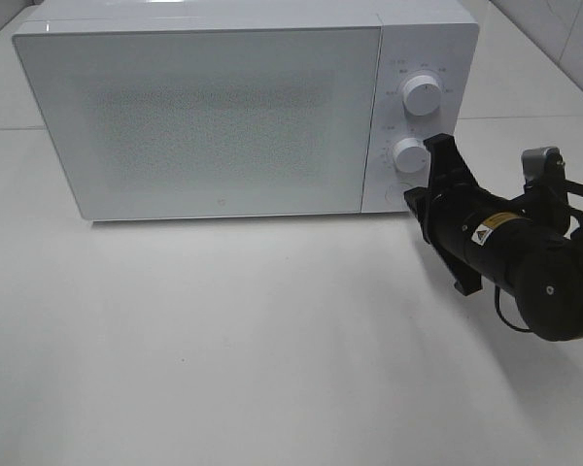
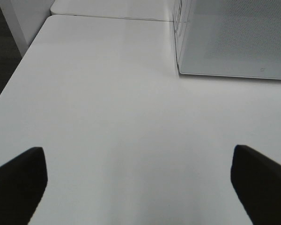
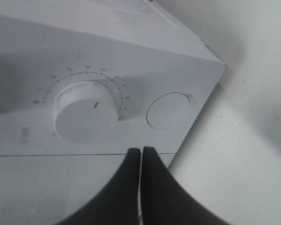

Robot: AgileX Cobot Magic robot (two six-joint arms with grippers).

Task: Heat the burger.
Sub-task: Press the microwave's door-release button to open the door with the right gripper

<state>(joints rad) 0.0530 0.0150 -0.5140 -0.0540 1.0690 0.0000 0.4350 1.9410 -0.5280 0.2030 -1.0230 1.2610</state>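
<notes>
You are holding the right pincer (image 3: 140, 157) closed and empty just beside the lower round white dial (image 1: 409, 155) of the shut white microwave (image 1: 204, 116), the left pincer (image 2: 136, 154) gaping over the white tabletop (image 1: 272, 340), the burger showing in no view.

Looking down from high at the microwave (image 1: 204, 116). From the left wrist, low toward its corner; from the right, close on its knob (image 3: 86, 117).

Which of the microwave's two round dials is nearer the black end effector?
The lower dial, just beside the shut right end effector; the upper dial sits farther up the microwave panel.
</notes>
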